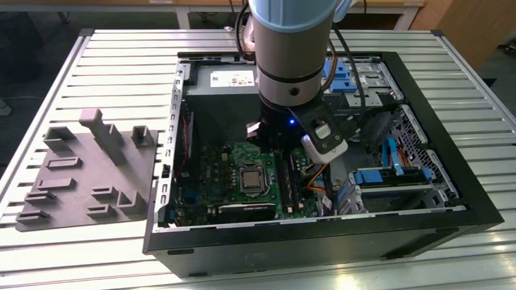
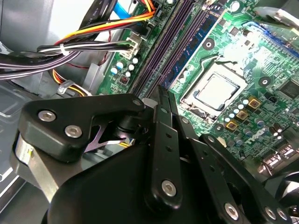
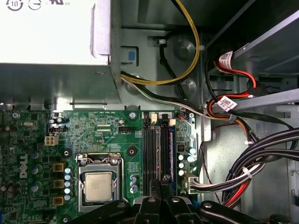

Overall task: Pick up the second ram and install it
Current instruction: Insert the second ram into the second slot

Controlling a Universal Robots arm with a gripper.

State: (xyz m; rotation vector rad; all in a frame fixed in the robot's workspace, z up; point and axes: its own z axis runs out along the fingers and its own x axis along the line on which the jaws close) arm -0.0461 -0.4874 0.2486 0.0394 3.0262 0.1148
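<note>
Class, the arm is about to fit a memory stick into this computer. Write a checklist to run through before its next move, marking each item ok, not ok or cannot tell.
1. Claw over the memory slots, in the first wrist view: ok.
2. Memory stick held in the claw: cannot tell.
3. Cables lying to one side of the slots, not across them: ok.
4. Processor beside the slots, untouched by the claw: ok.
5. Grey tray on the table, outside the computer case: ok.

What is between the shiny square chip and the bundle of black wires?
In the first wrist view, the long black memory slots lie between the chip and the black wires, with small round capacitors beside them.
</note>
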